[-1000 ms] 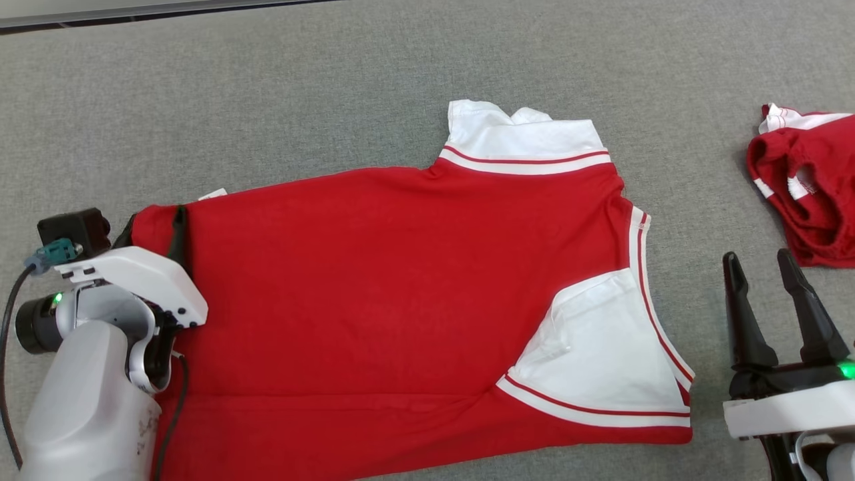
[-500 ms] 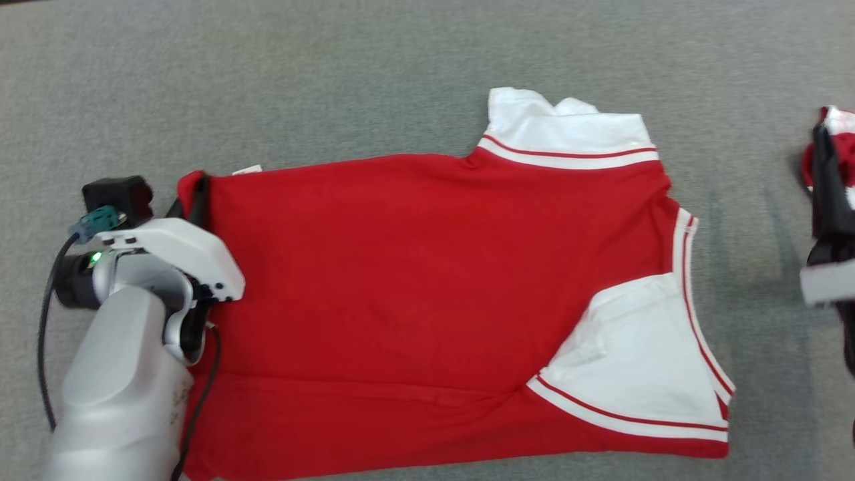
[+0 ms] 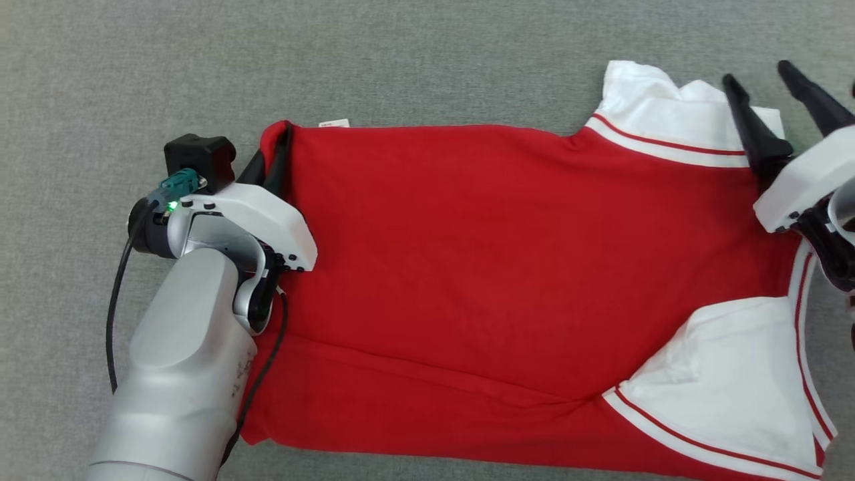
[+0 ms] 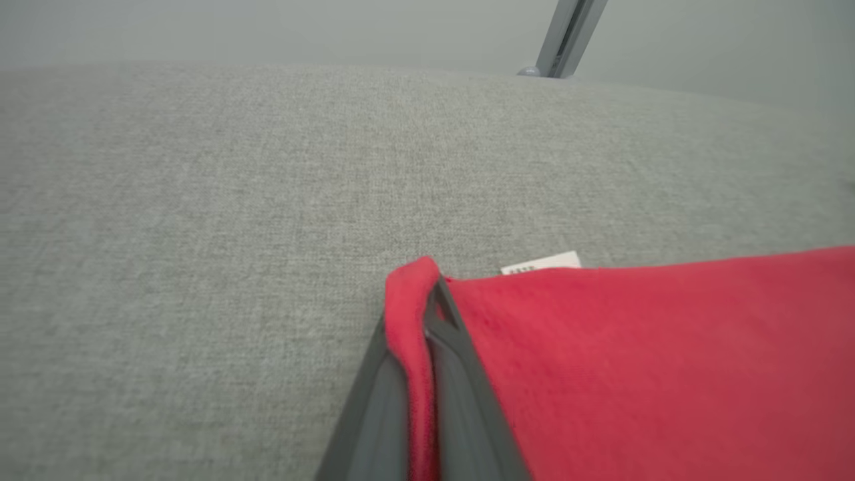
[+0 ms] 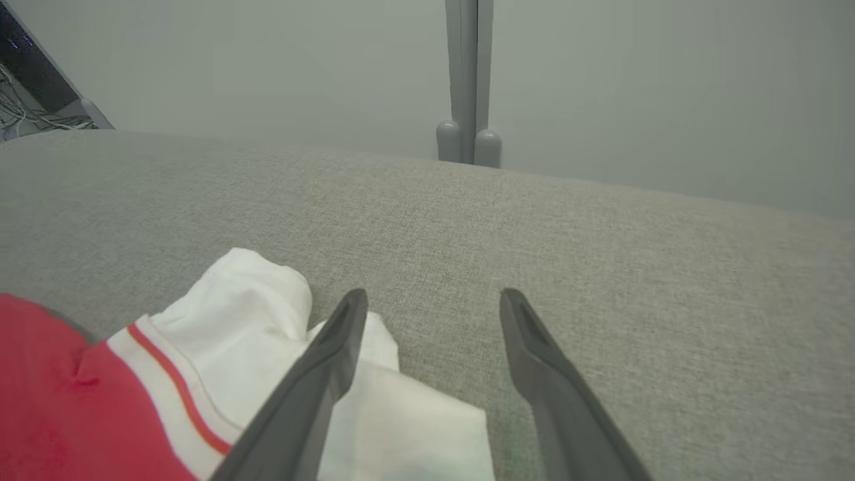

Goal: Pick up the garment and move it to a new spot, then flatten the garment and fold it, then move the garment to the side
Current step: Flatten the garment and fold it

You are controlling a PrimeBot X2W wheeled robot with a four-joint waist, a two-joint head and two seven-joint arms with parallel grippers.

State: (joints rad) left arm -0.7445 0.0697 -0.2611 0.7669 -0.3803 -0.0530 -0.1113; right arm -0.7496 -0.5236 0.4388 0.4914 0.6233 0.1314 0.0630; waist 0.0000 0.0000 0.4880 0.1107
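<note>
- Left tool [image 3: 280,137] pressed together, pinching the far left hem corner of the red shirt [image 3: 501,254], which lies spread on the grey worktop [image 3: 401,60].
- Right tool [image 3: 756,73] spread, poised over the far white sleeve [image 3: 674,123], gripping nothing.
- Risk: pinch looks thin; a pull could slip the hem out.
- Risk: lifting one corner alone would drag and bunch the cloth.

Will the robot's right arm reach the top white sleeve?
Probably yes. The right end effector is open right by the sleeve, partly over its white cloth, and nothing lies between them.
</note>
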